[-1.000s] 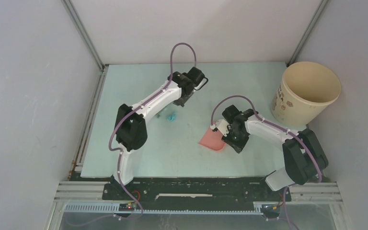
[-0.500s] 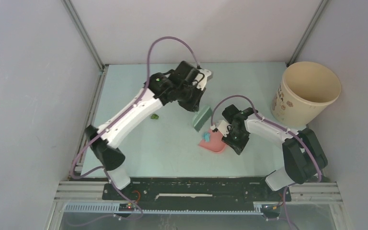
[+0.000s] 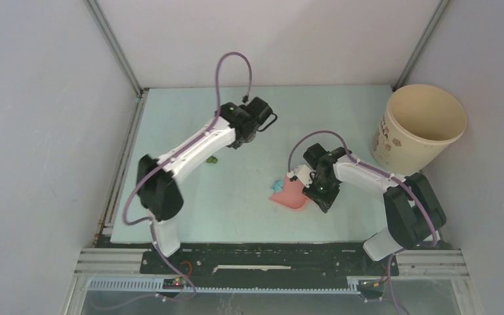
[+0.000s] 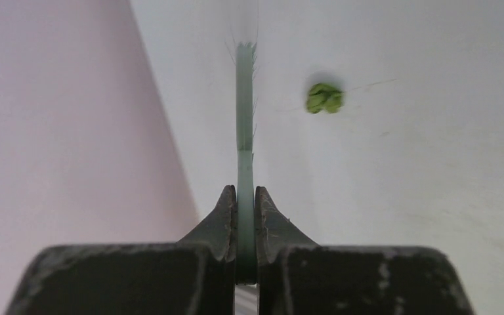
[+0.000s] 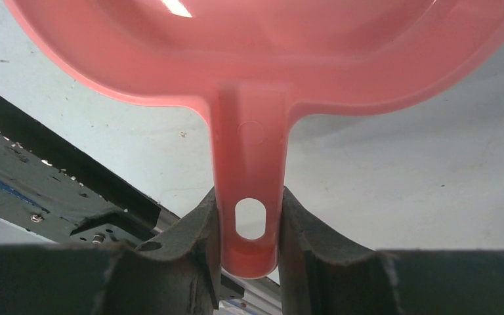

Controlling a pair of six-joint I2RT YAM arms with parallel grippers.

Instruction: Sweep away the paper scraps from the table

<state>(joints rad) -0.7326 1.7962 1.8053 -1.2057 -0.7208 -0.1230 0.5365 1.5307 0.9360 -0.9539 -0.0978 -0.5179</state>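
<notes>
The left gripper (image 4: 246,197) has its jaws almost closed on the thin handle of the teal-green plastic hand brush (image 4: 245,98), whose bristles point away from the wrist; the right gripper (image 5: 249,207) is partly open and clamps the flat handle of the salmon-pink plastic dustpan (image 5: 249,131); this dustpan sits near the middle of the pale mint-green table (image 3: 236,203); a small crumpled light-blue paper scrap (image 3: 279,183) lies at the dustpan's far-left rim; a crumpled green paper scrap (image 4: 323,98) lies well to the left of the dustpan, beside the brush bristles but apart from them; a beige round paper bucket (image 3: 420,125) stands far to the right of the dustpan.
</notes>
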